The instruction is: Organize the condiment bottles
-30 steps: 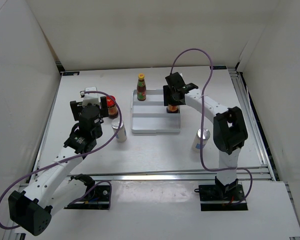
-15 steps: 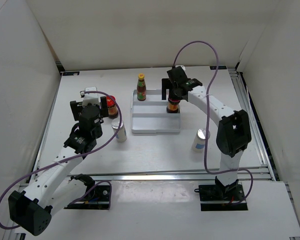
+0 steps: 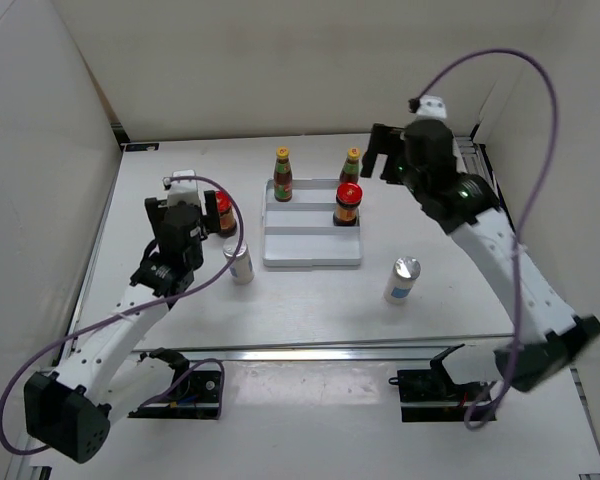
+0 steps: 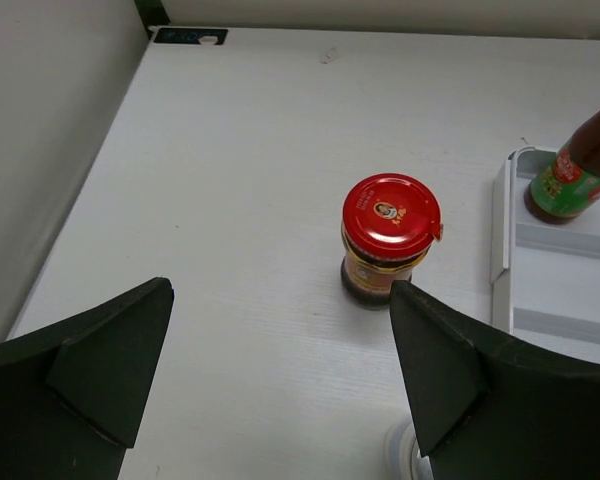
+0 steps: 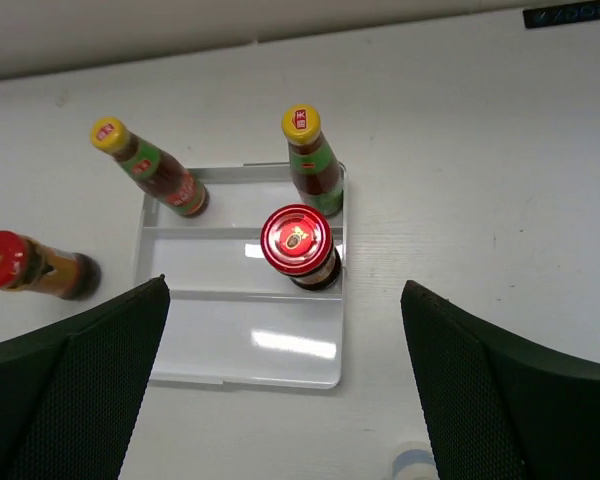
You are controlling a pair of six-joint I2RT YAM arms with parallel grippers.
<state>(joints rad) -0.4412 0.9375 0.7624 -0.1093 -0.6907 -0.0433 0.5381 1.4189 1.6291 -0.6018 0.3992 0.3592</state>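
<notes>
Two yellow-capped sauce bottles stand on the back step of the white tray. A red-lidded jar stands on the tray's middle step at the right. My right gripper hangs open high above it, holding nothing. A second red-lidded jar stands on the table left of the tray. My left gripper is open just short of it, with the jar nearer its right finger. Silver-topped shakers stand on the table either side of the tray.
White walls close in the table on the left, back and right. A metal rail runs along the near edge. The tray's front step is bare. The left shaker's top sits right under my left gripper's right finger.
My right gripper has opened, let go of the red-lidded jar on the tray's middle step, and lifted up and back to the right. The left arm has shifted slightly.
</notes>
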